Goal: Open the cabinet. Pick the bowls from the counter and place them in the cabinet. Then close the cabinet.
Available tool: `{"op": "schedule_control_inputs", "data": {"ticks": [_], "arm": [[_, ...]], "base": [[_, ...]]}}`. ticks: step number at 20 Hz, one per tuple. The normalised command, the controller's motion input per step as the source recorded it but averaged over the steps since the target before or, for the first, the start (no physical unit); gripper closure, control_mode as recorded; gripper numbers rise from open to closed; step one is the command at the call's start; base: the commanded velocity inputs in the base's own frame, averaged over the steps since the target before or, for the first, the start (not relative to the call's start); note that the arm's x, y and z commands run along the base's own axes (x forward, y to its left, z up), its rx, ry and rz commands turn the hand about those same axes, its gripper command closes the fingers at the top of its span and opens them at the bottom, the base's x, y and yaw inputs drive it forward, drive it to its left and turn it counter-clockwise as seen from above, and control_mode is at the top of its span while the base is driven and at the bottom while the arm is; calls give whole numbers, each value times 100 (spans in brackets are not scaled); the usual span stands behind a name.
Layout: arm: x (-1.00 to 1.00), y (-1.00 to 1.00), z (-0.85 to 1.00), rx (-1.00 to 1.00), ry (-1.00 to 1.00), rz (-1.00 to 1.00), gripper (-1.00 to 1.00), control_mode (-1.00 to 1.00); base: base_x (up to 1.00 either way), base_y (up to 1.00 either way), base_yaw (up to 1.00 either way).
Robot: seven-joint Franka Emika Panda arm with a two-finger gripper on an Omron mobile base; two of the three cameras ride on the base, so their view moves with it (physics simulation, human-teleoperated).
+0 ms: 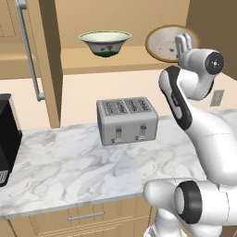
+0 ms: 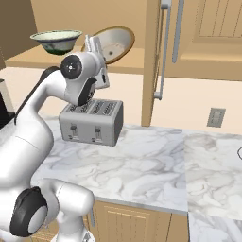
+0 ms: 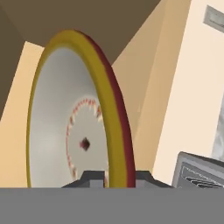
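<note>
The cabinet (image 1: 46,65) stands open, its door swung out to the left. On its shelf (image 1: 83,59) sits the deep cream bowl (image 1: 104,43) (image 2: 56,40), upright. To its right, the shallower brown-rimmed bowl (image 1: 162,44) (image 2: 116,45) (image 3: 65,122) is tipped on edge inside the cabinet, just over the shelf. My gripper (image 1: 182,44) (image 2: 96,47) (image 3: 114,177) is shut on this bowl's rim, one fingertip on each side. Whether the bowl touches the shelf I cannot tell. The marbled counter (image 1: 69,166) (image 2: 151,165) lies below.
A silver toaster (image 1: 126,120) (image 2: 92,120) stands on the counter under the open cabinet. A black appliance (image 1: 7,139) sits at the left edge. The right door (image 2: 152,61) with its bar handle (image 2: 163,52) juts out. A wall outlet (image 2: 216,117) is on the backsplash.
</note>
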Motion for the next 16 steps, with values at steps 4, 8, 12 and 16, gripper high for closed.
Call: {"op": "schedule_control_inputs", "data": {"ticks": [4, 8, 12, 16], "arm": [[53, 13, 0, -9, -11, -4, 100, -100], [46, 3, 0, -7, -8, -4, 100, -100], [54, 9, 0, -7, -2, -6, -100, -100], [44, 7, 15, -6, 0, -5, -100, -100]], "base": [[0, 0, 0], [0, 0, 0], [0, 0, 0], [0, 0, 0]]}}
